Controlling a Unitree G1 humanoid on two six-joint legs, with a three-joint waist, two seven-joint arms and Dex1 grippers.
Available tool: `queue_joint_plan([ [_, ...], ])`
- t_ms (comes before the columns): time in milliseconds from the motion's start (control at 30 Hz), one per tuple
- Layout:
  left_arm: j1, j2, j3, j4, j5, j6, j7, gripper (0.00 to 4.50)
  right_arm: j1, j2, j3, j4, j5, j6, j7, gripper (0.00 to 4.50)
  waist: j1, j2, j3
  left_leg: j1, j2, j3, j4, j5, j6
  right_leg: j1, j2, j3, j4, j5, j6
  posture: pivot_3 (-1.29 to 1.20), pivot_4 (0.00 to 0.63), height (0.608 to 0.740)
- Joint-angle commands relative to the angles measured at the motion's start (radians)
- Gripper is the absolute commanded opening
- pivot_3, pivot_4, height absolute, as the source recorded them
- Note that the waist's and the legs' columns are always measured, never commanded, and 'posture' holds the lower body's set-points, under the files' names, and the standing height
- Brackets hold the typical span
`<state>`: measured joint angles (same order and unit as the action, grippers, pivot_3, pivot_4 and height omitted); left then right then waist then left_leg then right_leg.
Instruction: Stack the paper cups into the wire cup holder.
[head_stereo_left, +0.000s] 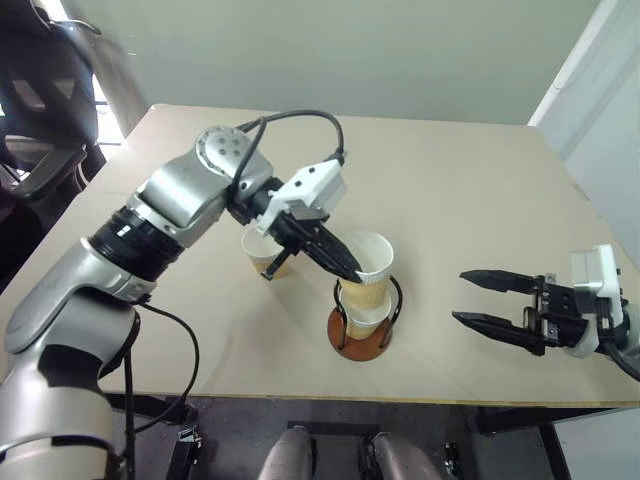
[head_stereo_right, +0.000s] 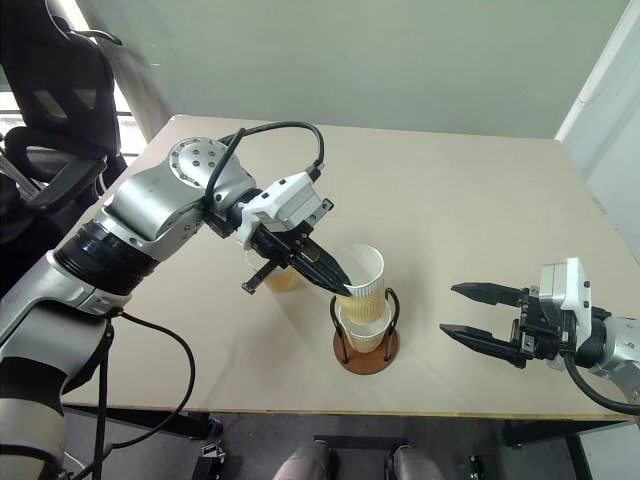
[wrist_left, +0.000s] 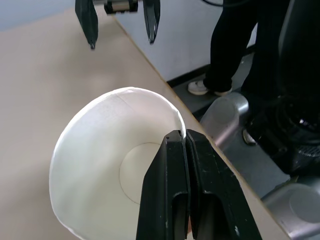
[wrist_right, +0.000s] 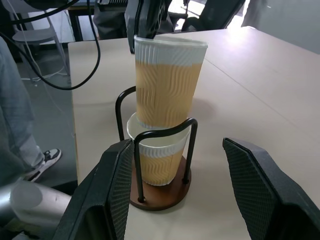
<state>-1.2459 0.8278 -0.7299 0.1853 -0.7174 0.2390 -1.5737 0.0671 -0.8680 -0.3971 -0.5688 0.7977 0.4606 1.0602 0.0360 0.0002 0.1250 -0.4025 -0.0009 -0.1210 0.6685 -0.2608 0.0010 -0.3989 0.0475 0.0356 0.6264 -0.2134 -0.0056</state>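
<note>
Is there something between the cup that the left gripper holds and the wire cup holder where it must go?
Nothing visible blocks it. The left gripper pinches the rim of a paper cup, whose bottom already sits in the mouth of the lower cup standing in the wire cup holder, between the wire loops.

Ribbed matt tan paper cups (wrist_right: 165, 90) with smooth white rims, glossy reddish-brown disc base of wire cup holder (wrist_right: 162, 192), thin black wire loops, matt beige table (head_stereo_left: 450, 200), matt black gripper fingers (wrist_right: 260, 190).
</note>
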Motion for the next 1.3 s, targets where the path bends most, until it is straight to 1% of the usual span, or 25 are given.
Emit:
queue_joint_plan([
  [33, -0.034, 0.004, -0.016, 0.005, -0.016, -0.040, -0.041, 0.03, -0.002, -0.002, -0.025, -0.039, -0.003, -0.013, -0.025, 2.87, 0.000, 0.000, 0.000, 0.000, 0.000, 0.000, 0.000, 0.000, 0.000, 0.000, 0.000, 0.000, 0.000, 0.000, 0.000, 0.00, 0.150, 0.740],
  [367, -0.043, -0.010, -0.060, 0.058, 0.006, -0.107, -0.041, 0.03, 0.034, 0.000, -0.045, -0.062, 0.000, -0.017, -0.047, 2.87, 0.000, 0.000, 0.000, 0.000, 0.000, 0.000, 0.000, 0.000, 0.000, 0.000, 0.000, 0.000, 0.000, 0.000, 0.000, 0.00, 0.150, 0.740],
  [467, -0.049, -0.017, -0.059, 0.078, 0.009, -0.110, -0.041, 0.68, 0.042, -0.002, -0.051, -0.064, 0.003, -0.020, -0.044, 2.87, 0.001, 0.000, 0.000, -0.001, 0.000, 0.000, 0.000, 0.000, 0.000, 0.000, 0.000, 0.000, 0.000, 0.000, 0.001, 0.00, 0.150, 0.740],
  [600, -0.047, -0.024, -0.057, 0.079, 0.010, -0.112, -0.041, 2.00, 0.040, -0.003, -0.051, -0.055, 0.001, -0.024, -0.041, 2.87, 0.001, 0.000, 0.000, -0.001, 0.000, 0.000, 0.000, 0.000, 0.000, 0.000, 0.000, 0.000, 0.000, 0.000, 0.001, 0.00, 0.150, 0.740],
  [733, -0.040, -0.055, -0.011, 0.100, 0.026, -0.118, -0.041, 3.41, 0.038, -0.005, -0.048, -0.047, -0.002, -0.027, -0.037, 2.87, 0.002, 0.000, 0.000, -0.001, -0.001, 0.000, 0.000, 0.000, 0.000, 0.000, 0.000, 0.000, 0.000, 0.000, 0.001, 0.00, 0.150, 0.740],
  [800, -0.041, -0.071, 0.021, 0.116, 0.036, -0.116, -0.041, 3.41, 0.036, -0.007, -0.046, -0.041, -0.004, -0.029, -0.033, 2.87, 0.002, 0.000, 0.000, -0.001, -0.001, 0.000, 0.000, 0.000, 0.000, 0.000, 0.000, 0.000, 0.000, 0.000, 0.001, 0.00, 0.150, 0.740],
  [833, -0.044, -0.079, 0.056, 0.131, 0.042, -0.102, -0.041, 3.41, 0.031, -0.008, -0.042, -0.035, -0.006, -0.032, -0.028, 2.87, 0.002, 0.000, 0.000, -0.001, -0.001, 0.000, 0.001, 0.000, 0.000, 0.000, 0.000, 0.000, 0.000, 0.000, 0.001, 0.00, 0.150, 0.740],
  [933, -0.040, -0.040, 0.170, 0.144, 0.043, -0.049, -0.041, 3.41, 0.007, -0.020, -0.030, -0.015, 0.001, -0.029, -0.006, 2.87, 0.000, 0.000, 0.000, -0.001, -0.001, 0.000, 0.000, 0.000, 0.000, 0.000, 0.000, 0.000, 0.000, -0.001, 0.002, 0.00, 0.150, 0.740],
  [1000, -0.014, 0.032, 0.221, 0.126, 0.050, -0.015, -0.041, 3.41, -0.003, -0.025, -0.036, 0.000, 0.011, -0.029, 0.015, 2.87, -0.009, 0.000, 0.000, -0.001, 0.000, 0.001, 0.000, 0.000, 0.000, -0.001, 0.000, 0.000, 0.000, -0.001, 0.002, 0.00, 0.150, 0.740],
  [1067, 0.029, 0.129, 0.235, 0.098, 0.064, 0.004, -0.041, 3.41, -0.003, -0.029, -0.045, 0.020, 0.006, -0.040, 0.043, 2.87, -0.016, 0.001, 0.000, 0.000, 0.000, 0.001, -0.001, 0.001, -0.001, -0.001, 0.000, 0.000, 0.000, -0.001, 0.002, 0.00, 0.150, 0.740],
  [1167, 0.116, 0.248, 0.248, 0.117, 0.162, -0.017, -0.041, 3.41, -0.017, -0.024, -0.062, 0.051, 0.017, -0.052, 0.067, 2.87, -0.018, 0.003, -0.001, 0.002, 0.000, 0.001, -0.003, 0.006, -0.011, -0.001, 0.000, 0.002, 0.000, -0.003, 0.001, 0.00, 0.150, 0.740],
  [1233, 0.171, 0.283, 0.261, 0.147, 0.237, -0.053, -0.041, 3.41, -0.037, -0.026, -0.063, 0.066, 0.026, -0.054, 0.076, 2.87, -0.013, 0.003, -0.001, 0.002, 0.000, 0.001, -0.003, 0.006, -0.010, -0.002, 0.000, 0.003, 0.000, -0.005, 0.002, 0.00, 0.150, 0.740],
  [1300, 0.214, 0.279, 0.293, 0.160, 0.270, -0.058, -0.040, 3.41, -0.074, -0.025, -0.048, 0.080, 0.031, -0.050, 0.071, 2.87, -0.004, 0.003, -0.001, 0.000, 0.000, 0.001, -0.002, 0.002, -0.003, -0.002, 0.000, 0.004, 0.000, -0.005, 0.001, 0.00, 0.150, 0.740],
])
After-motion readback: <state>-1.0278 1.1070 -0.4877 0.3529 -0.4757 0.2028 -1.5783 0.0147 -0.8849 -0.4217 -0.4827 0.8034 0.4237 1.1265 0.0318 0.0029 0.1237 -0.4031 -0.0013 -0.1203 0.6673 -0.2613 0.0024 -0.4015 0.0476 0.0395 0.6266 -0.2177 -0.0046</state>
